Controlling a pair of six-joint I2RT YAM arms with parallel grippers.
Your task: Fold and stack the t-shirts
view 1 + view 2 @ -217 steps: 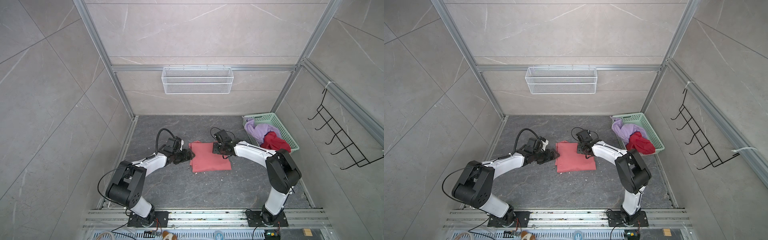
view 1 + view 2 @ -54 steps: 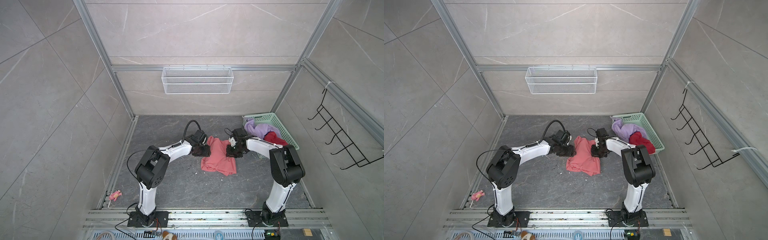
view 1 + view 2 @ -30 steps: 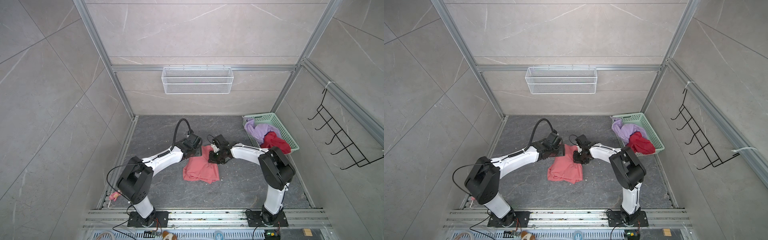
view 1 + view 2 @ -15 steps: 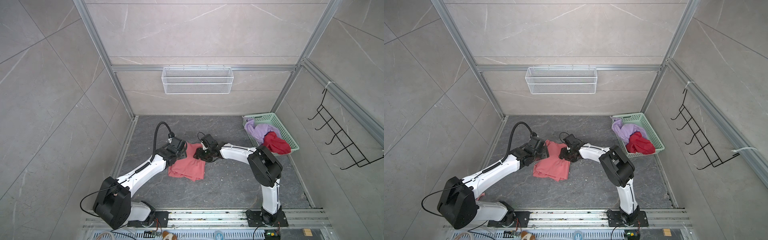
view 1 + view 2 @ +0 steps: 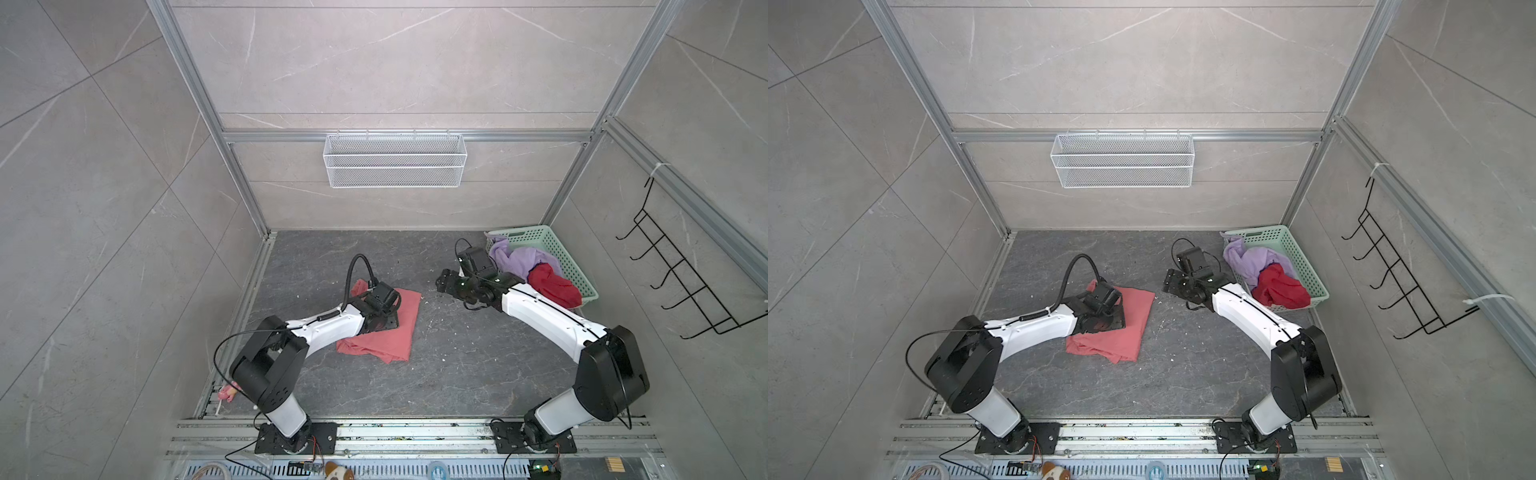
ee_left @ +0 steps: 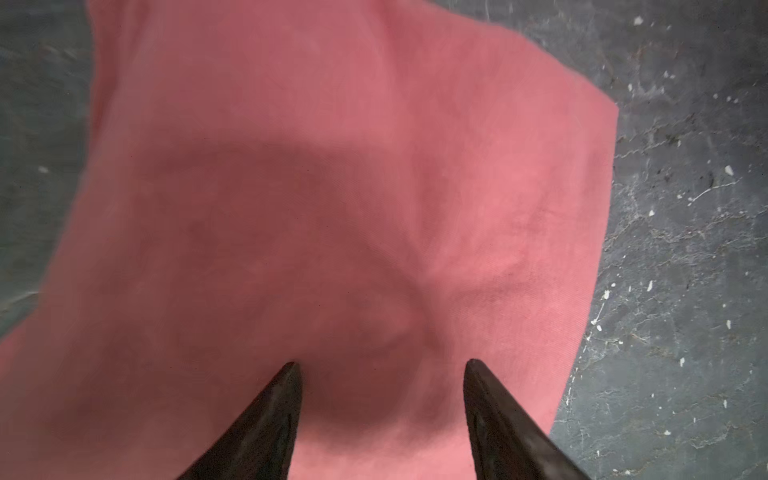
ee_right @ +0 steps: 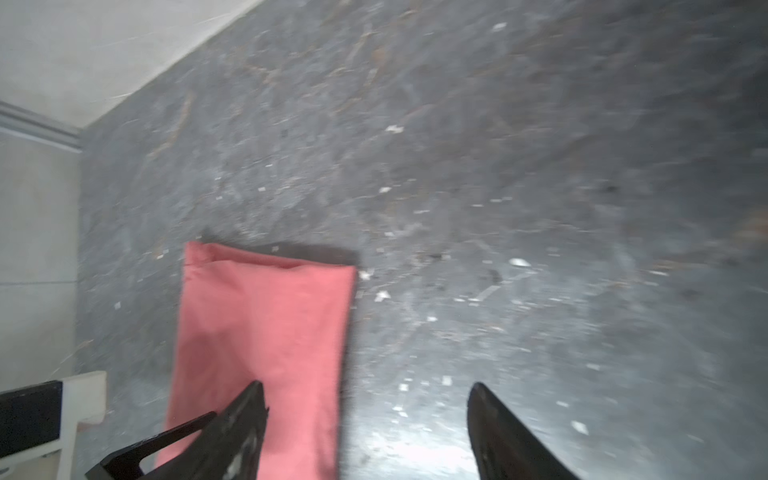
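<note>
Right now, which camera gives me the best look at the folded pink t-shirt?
A top view: the pink t-shirt shows nearly whole, with only the left arm covering one side. The left wrist view is a shadowed close-up with edges cut off; the right wrist view shows just a blurred strip.

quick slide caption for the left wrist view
Open left gripper over the folded salmon-pink t-shirt on the grey tabletop

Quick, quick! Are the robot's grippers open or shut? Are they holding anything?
Left gripper: open over the pink t-shirt, holding nothing.
Right gripper: open, holding nothing.
</note>
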